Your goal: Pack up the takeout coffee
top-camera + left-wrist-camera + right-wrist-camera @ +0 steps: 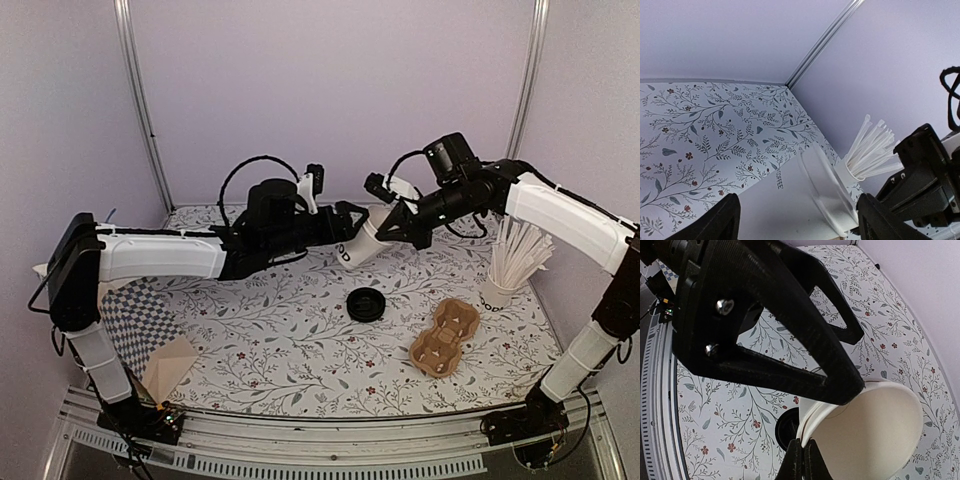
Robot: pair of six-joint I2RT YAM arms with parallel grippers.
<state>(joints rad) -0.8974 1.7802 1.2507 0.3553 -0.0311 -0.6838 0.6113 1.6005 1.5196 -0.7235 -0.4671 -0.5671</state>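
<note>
Where the floral-print table (290, 345) meets its near left corner, a brown paper bag (176, 362) lies flat, its far edge against a blue-and-white checkered sheet (133, 312) just beyond it. Near right: a brown cardboard cup carrier (445, 337), flat on the table. A round black lid (366, 304) lies on the table at centre, just left of the carrier and apart from it, off the cup. Further right, a white cup of long white sticks (505, 272) stands upright near the right wall.

Far centre, up in the air: the takeout coffee cup (357, 247), white paper with dark lettering on its side, lidless and tilted, with its mouth toward the right arm. It is well above and beyond the lid.

The left gripper (799, 202) reaches in from the left, its fingers spread wide on either side of the cup body. In the left wrist view the cup fills the space between them, and I cannot tell whether the pads press it.

The right gripper (801, 455) reaches in from the right, its fingertips pressed together on the cup's rim, pinching the paper wall. The right wrist view looks straight into the open mouth. A second rim edge shows along the mouth's left side there, and I cannot tell whether another cup is nested. In that view the lid shows on the table below the cup.
</note>
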